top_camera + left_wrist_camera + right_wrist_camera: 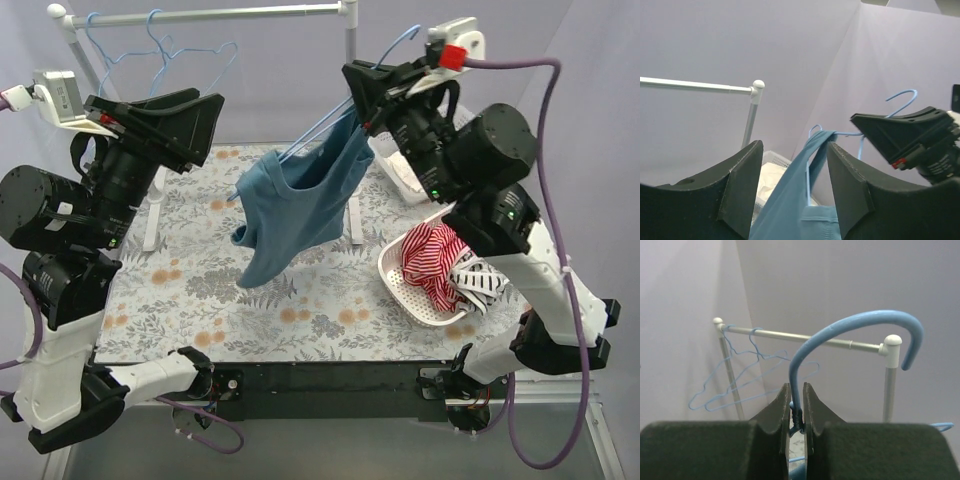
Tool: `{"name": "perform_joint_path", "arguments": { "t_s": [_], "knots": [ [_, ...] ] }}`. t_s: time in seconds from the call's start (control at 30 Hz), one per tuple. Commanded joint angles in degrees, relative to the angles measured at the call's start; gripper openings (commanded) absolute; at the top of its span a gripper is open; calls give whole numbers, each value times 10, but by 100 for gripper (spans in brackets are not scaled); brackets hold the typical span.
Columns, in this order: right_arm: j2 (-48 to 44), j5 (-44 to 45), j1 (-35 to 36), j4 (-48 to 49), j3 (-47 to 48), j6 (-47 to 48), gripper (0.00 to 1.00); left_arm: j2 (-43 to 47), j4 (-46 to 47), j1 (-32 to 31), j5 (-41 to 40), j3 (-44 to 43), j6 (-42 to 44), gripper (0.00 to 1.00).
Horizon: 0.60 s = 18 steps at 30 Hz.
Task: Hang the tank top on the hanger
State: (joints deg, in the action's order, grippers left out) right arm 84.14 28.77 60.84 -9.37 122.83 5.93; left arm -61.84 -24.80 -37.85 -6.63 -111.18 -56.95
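The teal-blue tank top (300, 200) hangs in the air over the middle of the table from the light-blue hanger (322, 128). My right gripper (362, 100) is shut on the hanger's neck (799, 410), and the hook (850, 322) curves up above the fingers. My left gripper (205, 125) stands open to the left of the garment, apart from it. In the left wrist view a tank top strap (790, 195) is draped over the hanger wire (850, 133) and shows beyond the gap of the open left gripper (795, 145). Neither finger touches the strap.
A metal rail (200, 14) at the back carries two more blue hangers (170, 50). A white basket (395, 285) on the right holds a red-and-white striped garment (430, 260). Another white basket (398, 175) stands behind the right arm. A floral mat (200, 270) covers the table.
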Motion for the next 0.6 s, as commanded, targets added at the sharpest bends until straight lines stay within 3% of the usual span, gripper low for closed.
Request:
{"name": "perform_joint_path", "arguments": {
  "t_s": [0.0, 0.1, 0.27, 0.57],
  "knots": [
    [-17, -25, 2, 44, -57, -28, 1, -12, -43, -2, -7, 11, 29, 53],
    [-16, -54, -12, 47, -100, -71, 1, -8, -87, -2, -2, 32, 32, 53],
    [-8, -110, -24, 43, -113, -116, 1, -6, -189, -2, 20, 38, 40, 43],
    [-12, -121, -48, 38, -156, -145, 1, 60, -270, -1, 93, 130, 47, 32]
  ]
}}
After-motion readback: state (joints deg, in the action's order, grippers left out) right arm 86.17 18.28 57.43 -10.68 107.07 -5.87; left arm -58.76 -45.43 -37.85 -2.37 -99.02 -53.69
